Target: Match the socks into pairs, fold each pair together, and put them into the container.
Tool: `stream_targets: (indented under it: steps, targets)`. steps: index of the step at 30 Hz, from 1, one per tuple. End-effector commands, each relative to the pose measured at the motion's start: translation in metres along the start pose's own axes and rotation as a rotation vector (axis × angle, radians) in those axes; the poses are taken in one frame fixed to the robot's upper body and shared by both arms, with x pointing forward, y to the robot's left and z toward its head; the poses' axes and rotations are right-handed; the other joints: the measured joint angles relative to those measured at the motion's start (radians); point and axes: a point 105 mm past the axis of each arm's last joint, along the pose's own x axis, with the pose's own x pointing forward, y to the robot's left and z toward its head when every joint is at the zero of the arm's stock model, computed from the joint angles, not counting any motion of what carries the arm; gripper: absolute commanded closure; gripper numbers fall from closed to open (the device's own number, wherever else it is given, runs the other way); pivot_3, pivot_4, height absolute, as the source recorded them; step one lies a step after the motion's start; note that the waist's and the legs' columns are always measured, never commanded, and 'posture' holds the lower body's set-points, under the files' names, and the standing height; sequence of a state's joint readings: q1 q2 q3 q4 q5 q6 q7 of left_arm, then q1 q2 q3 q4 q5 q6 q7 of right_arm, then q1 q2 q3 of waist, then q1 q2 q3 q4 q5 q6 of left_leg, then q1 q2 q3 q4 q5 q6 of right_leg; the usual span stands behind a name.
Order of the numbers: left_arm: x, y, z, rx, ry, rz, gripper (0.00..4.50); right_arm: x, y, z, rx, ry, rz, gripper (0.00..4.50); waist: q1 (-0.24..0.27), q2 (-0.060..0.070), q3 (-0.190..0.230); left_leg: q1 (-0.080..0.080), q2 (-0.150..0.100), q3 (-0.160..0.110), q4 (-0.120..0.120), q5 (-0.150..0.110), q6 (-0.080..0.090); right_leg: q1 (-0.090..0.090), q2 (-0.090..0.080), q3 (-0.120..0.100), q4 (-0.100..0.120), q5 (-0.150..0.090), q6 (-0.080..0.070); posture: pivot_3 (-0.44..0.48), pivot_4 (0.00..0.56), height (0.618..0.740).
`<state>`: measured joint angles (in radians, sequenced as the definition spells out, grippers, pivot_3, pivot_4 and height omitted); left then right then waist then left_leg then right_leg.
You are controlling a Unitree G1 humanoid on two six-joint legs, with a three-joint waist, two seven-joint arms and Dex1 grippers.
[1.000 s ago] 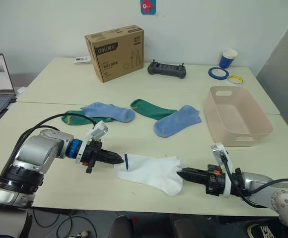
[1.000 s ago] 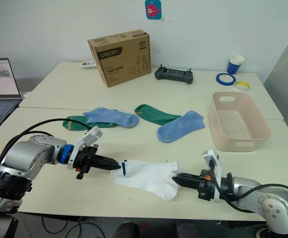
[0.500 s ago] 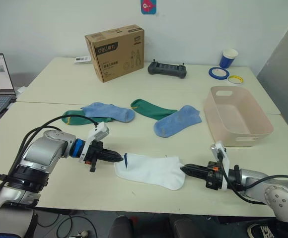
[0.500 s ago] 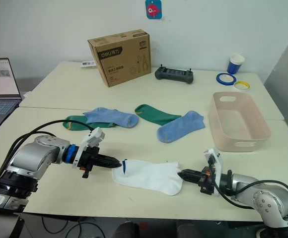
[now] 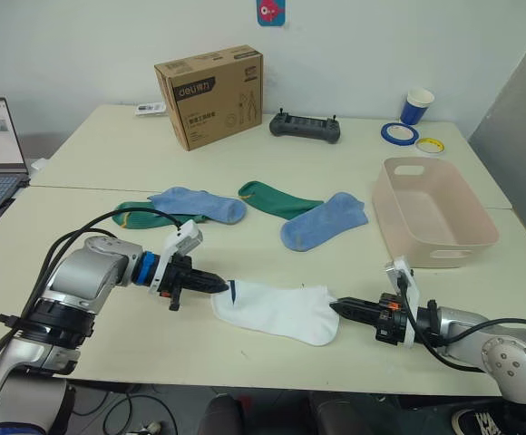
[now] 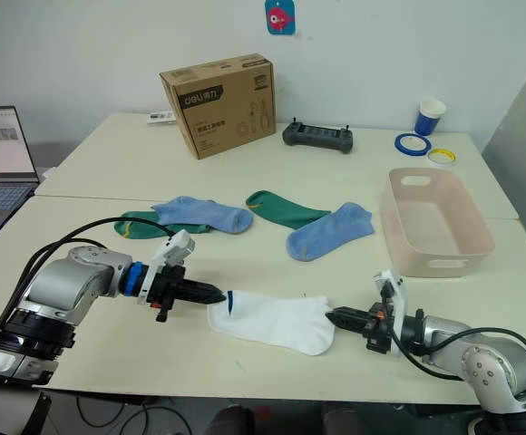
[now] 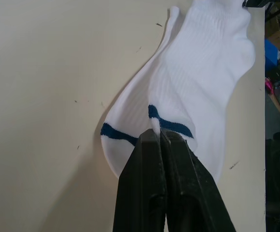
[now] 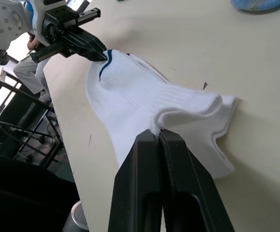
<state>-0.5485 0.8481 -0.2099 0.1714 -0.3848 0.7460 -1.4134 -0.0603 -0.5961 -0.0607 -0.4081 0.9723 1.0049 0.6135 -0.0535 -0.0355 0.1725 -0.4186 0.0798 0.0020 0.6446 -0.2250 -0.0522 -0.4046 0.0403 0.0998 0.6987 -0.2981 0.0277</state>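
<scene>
The left gripper lies low over the table, its black fingers pressed together on the blue-striped end of the white socks. The two white socks lie stacked, stretched flat between the two grippers along the near edge of the table. In the left wrist view the fingertips pinch the fabric right at the blue band, with the rest of the sock running away from them.

Beyond the left gripper, farther up the table, a dark green sock lies partly under a light blue sock. To the right of those, beyond the white socks, a second green sock lies beside a second blue sock, their ends touching.

The right gripper points toward the left one and nips the opposite end of the white socks, its fingers closed on a raised fold of fabric, as the right wrist view shows.

The pink basin stands beyond the right gripper, well apart from it, near the table's right edge.

At the far side of the table stand a cardboard box and a black controller.
</scene>
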Motion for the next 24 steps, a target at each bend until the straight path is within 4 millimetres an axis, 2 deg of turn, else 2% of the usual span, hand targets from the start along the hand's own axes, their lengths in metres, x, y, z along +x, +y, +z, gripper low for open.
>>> stream_targets:
  steps: [1,13,18,24]
  targets:
    - [-0.006,0.002,0.004,0.028,-0.005,0.017,4.44,-0.001,0.005,0.014,-0.042,-0.053,0.007,4.5,0.0,0.0,0.0,0.0,0.0,0.0,0.0,0.0,0.0,0.0,0.0,0.0,0.0,0.0,0.0,0.0,0.15,0.74]
    - [-0.003,0.001,-0.001,0.032,0.005,0.013,4.44,0.001,0.003,0.012,-0.047,-0.032,0.001,4.5,0.0,0.0,0.0,0.0,0.0,0.0,0.0,0.0,0.0,0.0,0.0,0.0,0.0,0.0,0.0,0.0,0.15,0.74]
    - [0.0,0.0,0.001,0.04,-0.007,0.006,4.44,0.0,0.004,0.003,-0.051,0.001,-0.004,4.5,0.0,0.0,0.0,0.0,0.0,0.0,0.0,0.0,0.0,0.0,0.0,0.0,0.0,0.0,0.0,0.0,0.15,0.74]
    - [0.0,0.0,-0.002,0.091,0.002,0.002,4.44,0.0,-0.004,0.013,-0.085,-0.026,-0.049,4.5,0.0,0.0,0.0,0.0,0.0,0.0,0.0,0.0,0.0,0.0,0.0,0.0,0.0,0.0,0.0,0.0,0.15,0.74]
